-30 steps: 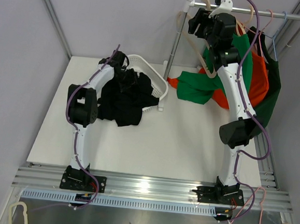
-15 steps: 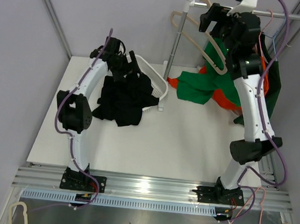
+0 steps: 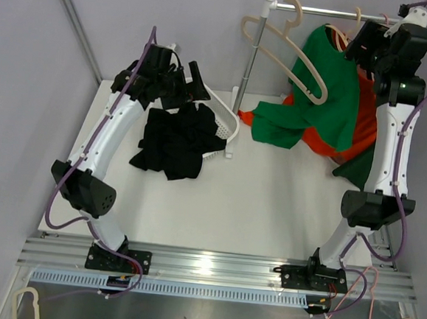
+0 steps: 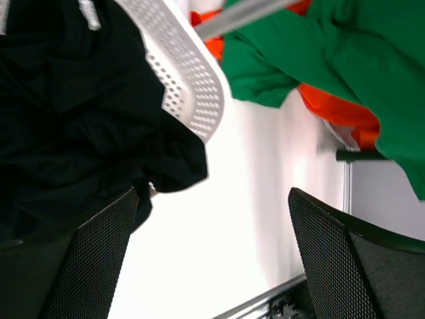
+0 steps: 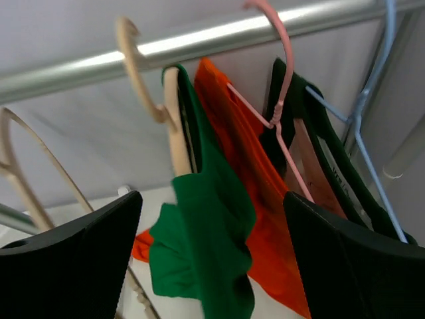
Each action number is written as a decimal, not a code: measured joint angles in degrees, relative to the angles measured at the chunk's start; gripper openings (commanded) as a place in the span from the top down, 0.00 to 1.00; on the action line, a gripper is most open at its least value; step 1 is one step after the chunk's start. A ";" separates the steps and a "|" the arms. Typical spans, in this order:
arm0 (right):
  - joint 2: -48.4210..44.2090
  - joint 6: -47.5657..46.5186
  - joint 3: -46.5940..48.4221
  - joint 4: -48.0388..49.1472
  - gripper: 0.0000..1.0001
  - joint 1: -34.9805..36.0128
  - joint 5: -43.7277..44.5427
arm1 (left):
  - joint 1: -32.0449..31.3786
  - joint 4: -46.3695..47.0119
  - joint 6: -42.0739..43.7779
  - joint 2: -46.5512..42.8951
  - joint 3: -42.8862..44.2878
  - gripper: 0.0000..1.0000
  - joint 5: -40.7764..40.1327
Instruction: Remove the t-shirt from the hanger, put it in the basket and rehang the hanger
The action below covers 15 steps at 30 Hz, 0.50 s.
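Observation:
A green t-shirt (image 3: 327,102) hangs on a beige hanger (image 5: 174,126) from the rail (image 3: 321,10); its lower part drapes on the table. It also shows in the right wrist view (image 5: 206,239). An orange shirt (image 5: 259,199) on a pink hanger (image 5: 282,100) hangs behind it. An empty beige hanger (image 3: 295,59) hangs at the rail's left end. My right gripper (image 3: 364,47) is open, high up by the rail, right of the green shirt. My left gripper (image 3: 193,88) is open above the white basket (image 3: 220,116), holding nothing.
A black garment (image 3: 178,142) spills from the basket onto the table. A dark green shirt (image 3: 361,167) and a blue hanger (image 5: 362,113) hang at the rail's right end. The rail's upright post (image 3: 249,59) stands right of the basket.
My right arm has swung right along the rail, away from the empty hanger. My left arm has risen and stretched back over the basket.

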 measured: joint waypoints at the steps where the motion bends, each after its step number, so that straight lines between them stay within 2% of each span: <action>1: 1.53 0.02 0.70 -1.33 0.09 -1.03 -1.03 | -1.14 -0.09 0.13 -1.07 -0.37 0.01 -0.52; 9: 9.18 -0.07 4.74 -3.98 0.09 -1.44 -7.61 | -7.80 1.01 1.46 -9.75 -3.58 0.00 -5.53; 11: 9.68 -0.15 5.09 -3.43 0.14 -1.46 -8.28 | -8.17 1.60 1.68 -10.86 -3.61 0.01 -6.27; 13: 10.45 -0.22 6.43 -3.23 0.24 -1.53 -8.50 | -8.26 1.95 2.01 -11.34 -3.61 0.00 -7.02; 15: 11.28 -0.07 8.33 -3.50 0.22 -1.53 -8.50 | -8.39 2.12 2.12 -11.39 -3.61 0.00 -7.69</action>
